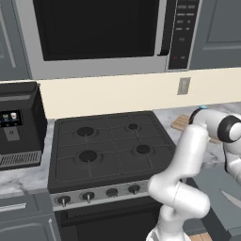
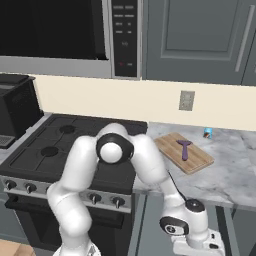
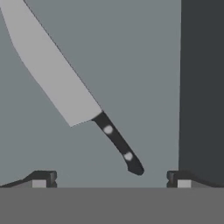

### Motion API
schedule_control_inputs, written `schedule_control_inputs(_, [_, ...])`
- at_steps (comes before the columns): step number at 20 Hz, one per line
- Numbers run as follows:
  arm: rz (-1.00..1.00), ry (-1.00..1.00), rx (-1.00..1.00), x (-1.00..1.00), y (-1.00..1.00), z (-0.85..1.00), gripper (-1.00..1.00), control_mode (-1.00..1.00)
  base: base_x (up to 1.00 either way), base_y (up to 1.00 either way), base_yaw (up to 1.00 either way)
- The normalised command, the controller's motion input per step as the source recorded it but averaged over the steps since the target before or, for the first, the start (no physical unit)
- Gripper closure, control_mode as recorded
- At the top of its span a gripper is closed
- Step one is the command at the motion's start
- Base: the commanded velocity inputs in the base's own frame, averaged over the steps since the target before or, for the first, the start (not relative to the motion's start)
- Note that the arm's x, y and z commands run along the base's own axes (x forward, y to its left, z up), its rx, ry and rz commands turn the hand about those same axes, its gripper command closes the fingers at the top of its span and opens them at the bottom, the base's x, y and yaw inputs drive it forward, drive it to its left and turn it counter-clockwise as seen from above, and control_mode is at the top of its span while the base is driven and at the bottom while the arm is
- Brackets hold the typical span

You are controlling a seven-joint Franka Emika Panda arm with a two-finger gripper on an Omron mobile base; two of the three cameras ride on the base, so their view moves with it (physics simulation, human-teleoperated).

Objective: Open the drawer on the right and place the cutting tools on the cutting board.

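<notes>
Dark claw [image 3: 111,179] tips wide apart, empty, above black-handled knife [image 3: 74,94] in drawer [image 3: 131,52].

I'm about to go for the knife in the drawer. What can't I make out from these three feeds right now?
- Knife: hand view's top edge cuts off the blade tip.
- Drawer: left base view, mostly behind the arm and past the right edge; any further tools unclear.
- Hand: open, but its height above the knife can't be judged.
- Purple tool on the cutting board: right base view, too small to identify.
</notes>
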Motion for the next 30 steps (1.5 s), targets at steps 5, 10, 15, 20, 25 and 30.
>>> schedule_control_inputs(5, [0.01,0.00,0.00,0.00,-0.23,-0.22,-1.00,-1.00,0.00,0.00,0.00])
schedule_control_inputs(10, [0.00,0.00,0.00,0.00,-0.03,-0.31,-1.00,-1.00,0.00,0.00,0.00])
schedule_control_inputs(15, [0.00,0.00,0.00,0.00,0.00,-0.23,-1.00,-1.00,0.00,0.00,0.00])
schedule_control_inputs(20, [0.00,0.00,0.00,0.00,-0.06,-0.17,-1.00,-1.00,0.00,0.00,0.00])
schedule_control_inputs(25, [0.03,0.00,0.00,0.00,-0.17,-0.15,-1.00,-1.00,0.00,0.00,0.00])
schedule_control_inputs(30, [0.05,0.00,0.00,0.00,-0.18,-0.13,-1.00,-1.00,0.00,0.00,0.00])
